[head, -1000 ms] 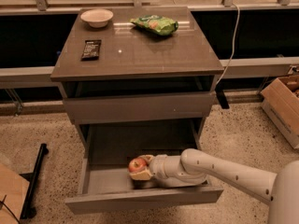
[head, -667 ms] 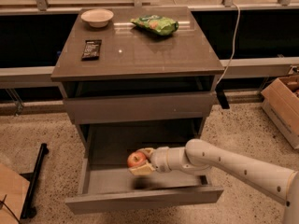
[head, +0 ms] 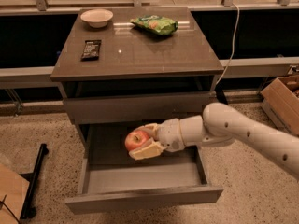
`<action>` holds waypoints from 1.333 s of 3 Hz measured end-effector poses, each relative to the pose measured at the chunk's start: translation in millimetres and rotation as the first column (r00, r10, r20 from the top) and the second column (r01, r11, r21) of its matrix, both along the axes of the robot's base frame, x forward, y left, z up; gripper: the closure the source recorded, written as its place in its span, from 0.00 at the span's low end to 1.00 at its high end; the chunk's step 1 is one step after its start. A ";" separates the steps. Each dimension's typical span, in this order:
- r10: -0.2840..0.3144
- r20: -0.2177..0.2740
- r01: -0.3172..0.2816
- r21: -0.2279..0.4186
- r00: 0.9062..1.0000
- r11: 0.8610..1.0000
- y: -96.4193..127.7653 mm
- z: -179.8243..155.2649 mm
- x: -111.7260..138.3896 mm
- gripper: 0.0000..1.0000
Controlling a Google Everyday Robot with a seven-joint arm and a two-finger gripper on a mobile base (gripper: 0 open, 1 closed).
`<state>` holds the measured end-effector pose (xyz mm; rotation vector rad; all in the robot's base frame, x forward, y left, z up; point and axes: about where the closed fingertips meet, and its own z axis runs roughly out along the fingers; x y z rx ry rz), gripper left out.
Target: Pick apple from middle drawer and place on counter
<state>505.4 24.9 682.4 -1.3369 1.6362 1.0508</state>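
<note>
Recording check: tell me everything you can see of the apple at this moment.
The apple is small, round and mostly red, with a yellowish patch near its top and smooth, slightly shiny skin. It looks whole. The pincer, reaching in from the right, is shut on it, one cream finger above and one beneath. It hangs over the open middle drawer, left of centre, and appears lifted clear of the drawer floor. Nothing else touches it.

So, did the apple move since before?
Yes. The gripper, over the open drawer, grips the apple and has lifted it up from the drawer floor toward the shut drawer front above.
</note>
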 end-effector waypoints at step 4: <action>-0.226 0.254 0.253 -0.079 0.940 0.964 -68.3 258.5 72.1 1.00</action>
